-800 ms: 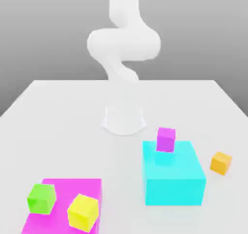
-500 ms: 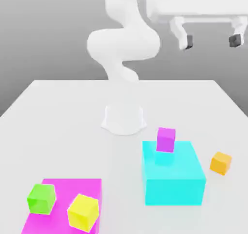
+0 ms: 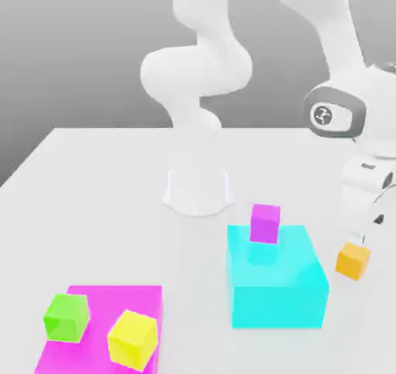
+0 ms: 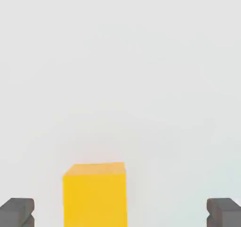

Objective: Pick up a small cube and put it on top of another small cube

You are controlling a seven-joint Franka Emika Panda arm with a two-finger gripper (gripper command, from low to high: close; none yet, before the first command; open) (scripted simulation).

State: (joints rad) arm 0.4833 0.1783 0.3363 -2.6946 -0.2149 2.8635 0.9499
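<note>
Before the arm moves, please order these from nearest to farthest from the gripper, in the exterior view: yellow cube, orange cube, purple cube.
1. Orange cube, just below the gripper.
2. Purple cube, on the cyan block.
3. Yellow cube, on the magenta block.

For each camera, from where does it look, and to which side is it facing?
Exterior view: sits off the arm, raised, across the table from the robot's base; it faces the base and looks down on the cubes and blocks. The arm shows, with the pincer near the orange cube.
Hand view: sits on the hand, faces out past the pincer towards the table; its two open fingertips show.
Shared: the orange cube, the pincer and the table.
</note>
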